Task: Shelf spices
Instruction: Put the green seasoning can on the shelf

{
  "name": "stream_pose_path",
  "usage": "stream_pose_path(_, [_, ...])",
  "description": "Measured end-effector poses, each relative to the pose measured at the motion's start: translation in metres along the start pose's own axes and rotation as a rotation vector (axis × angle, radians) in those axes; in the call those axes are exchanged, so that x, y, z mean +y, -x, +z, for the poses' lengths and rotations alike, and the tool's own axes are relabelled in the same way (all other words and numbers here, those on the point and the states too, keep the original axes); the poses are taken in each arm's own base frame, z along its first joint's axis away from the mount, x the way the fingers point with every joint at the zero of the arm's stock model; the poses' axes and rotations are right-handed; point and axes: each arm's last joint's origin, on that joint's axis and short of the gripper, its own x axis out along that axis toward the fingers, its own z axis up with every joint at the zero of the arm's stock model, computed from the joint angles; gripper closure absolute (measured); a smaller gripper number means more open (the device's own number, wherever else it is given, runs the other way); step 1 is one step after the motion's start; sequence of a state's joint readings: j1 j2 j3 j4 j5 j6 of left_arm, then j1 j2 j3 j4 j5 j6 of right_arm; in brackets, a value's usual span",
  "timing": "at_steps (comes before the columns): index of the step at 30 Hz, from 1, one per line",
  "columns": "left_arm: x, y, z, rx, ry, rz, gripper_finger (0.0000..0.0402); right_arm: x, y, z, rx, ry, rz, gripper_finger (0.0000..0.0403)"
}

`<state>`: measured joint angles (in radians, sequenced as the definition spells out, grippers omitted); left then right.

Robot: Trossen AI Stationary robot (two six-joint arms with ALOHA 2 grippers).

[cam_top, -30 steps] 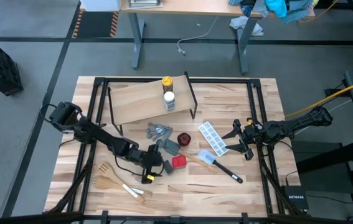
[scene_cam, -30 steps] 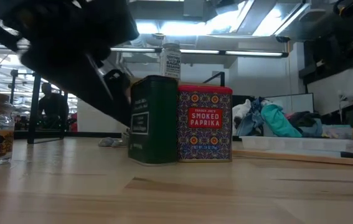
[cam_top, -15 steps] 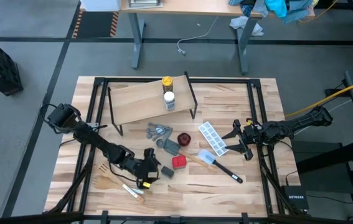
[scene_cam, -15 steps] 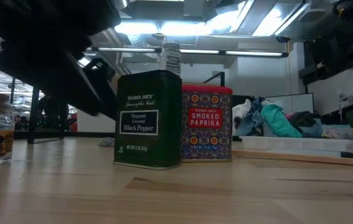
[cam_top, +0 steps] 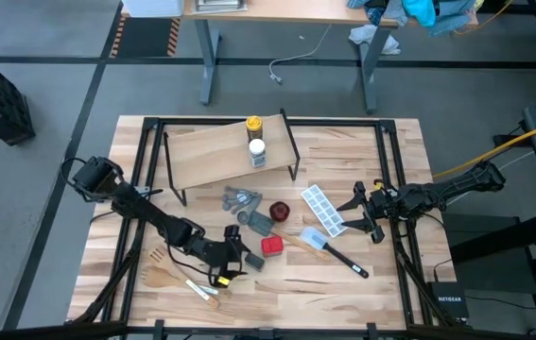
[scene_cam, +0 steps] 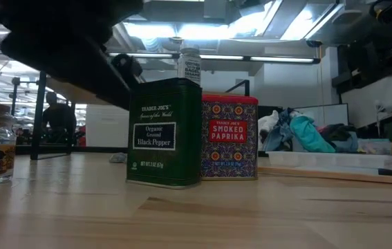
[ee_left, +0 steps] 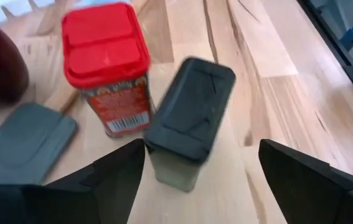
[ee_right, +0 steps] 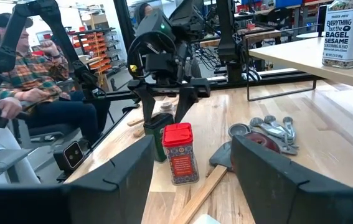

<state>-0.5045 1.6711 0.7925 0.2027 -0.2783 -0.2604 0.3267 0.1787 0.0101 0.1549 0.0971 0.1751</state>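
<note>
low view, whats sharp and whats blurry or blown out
Low view: the black pepper tin and smoked paprika tin are sharp with readable labels; the left arm overhead is a dark, soft mass; ceiling lights glare white. Left wrist view: the dark tin looks slightly soft.

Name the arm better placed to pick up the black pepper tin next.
Left. Its open tool already faces the black pepper tin, which stands upright beside the smoked paprika tin. The right tool waits near the table's right edge, well away.
</note>
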Motion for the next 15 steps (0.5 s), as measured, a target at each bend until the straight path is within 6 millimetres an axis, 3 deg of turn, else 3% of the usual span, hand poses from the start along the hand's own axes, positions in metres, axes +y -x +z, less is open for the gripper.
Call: stream_pose_path(15, [0.0007,-0.0003,0.0086,-0.079,-0.033,-0.017,0.0094,-0.0038,0.0003,0.0007,-0.024,0.0,-0.133,0.0182])
